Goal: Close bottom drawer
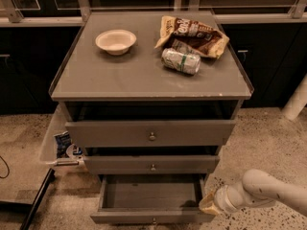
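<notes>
lettering on the chip bag [194,35] and can [181,61] is unreadable. the grey, small-knobbed bottom drawer [151,195] stands open at lower centre; the pincer [209,208], state untellable, is beside its right front corner.

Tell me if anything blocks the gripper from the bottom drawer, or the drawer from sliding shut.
Nothing visible does. The gripper is beside the right front corner of the bottom drawer, with no object between them. The drawer stands pulled out, and nothing shows in its box to stop it sliding in.
</notes>
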Action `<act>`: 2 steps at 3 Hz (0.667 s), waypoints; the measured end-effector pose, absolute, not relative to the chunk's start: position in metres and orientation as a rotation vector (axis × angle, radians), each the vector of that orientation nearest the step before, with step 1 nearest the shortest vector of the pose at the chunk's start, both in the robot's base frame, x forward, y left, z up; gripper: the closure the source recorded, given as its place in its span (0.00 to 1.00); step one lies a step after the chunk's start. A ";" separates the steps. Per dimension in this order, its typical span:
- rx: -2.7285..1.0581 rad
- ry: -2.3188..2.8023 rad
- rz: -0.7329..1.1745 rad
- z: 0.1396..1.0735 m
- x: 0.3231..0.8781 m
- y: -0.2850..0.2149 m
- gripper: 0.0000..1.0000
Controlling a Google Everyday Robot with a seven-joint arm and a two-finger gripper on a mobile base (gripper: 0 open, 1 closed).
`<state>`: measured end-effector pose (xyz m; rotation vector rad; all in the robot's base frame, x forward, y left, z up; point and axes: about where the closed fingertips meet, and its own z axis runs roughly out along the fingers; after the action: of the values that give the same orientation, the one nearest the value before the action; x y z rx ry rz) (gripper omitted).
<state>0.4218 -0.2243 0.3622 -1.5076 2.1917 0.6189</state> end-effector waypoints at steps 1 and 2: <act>-1.463 2.225 0.696 0.327 0.419 -0.220 1.00; -1.408 2.221 0.808 0.272 0.416 -0.212 1.00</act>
<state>0.4160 -0.2121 0.2725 -1.4085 2.2210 0.8078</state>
